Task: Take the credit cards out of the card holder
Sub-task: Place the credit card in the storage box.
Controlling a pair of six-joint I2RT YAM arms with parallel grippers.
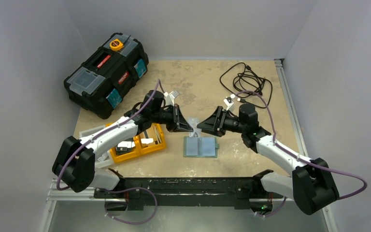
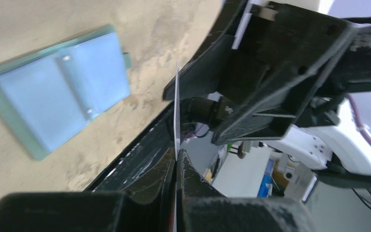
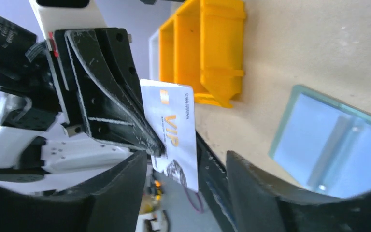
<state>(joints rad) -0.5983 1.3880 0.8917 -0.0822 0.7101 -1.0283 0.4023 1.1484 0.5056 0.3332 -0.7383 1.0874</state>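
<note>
The card holder [image 1: 201, 146] lies open and flat on the table, pale blue lining up; it also shows in the left wrist view [image 2: 63, 92] and the right wrist view [image 3: 333, 140]. My left gripper [image 1: 186, 126] is shut on a whitish credit card [image 3: 171, 130] with orange "VIP" print, held in the air above the holder. In the left wrist view the card [image 2: 177, 111] is edge-on between my closed left gripper [image 2: 178, 152]. My right gripper [image 1: 200, 124] faces it, open [image 3: 188, 169], with the card's free end between its spread fingers, touching neither.
An orange two-compartment tray [image 1: 137, 142] with small items stands left of the holder, also in the right wrist view [image 3: 207, 48]. A black toolbox [image 1: 107, 72] sits at the back left. A coiled black cable [image 1: 246, 79] lies at the back right.
</note>
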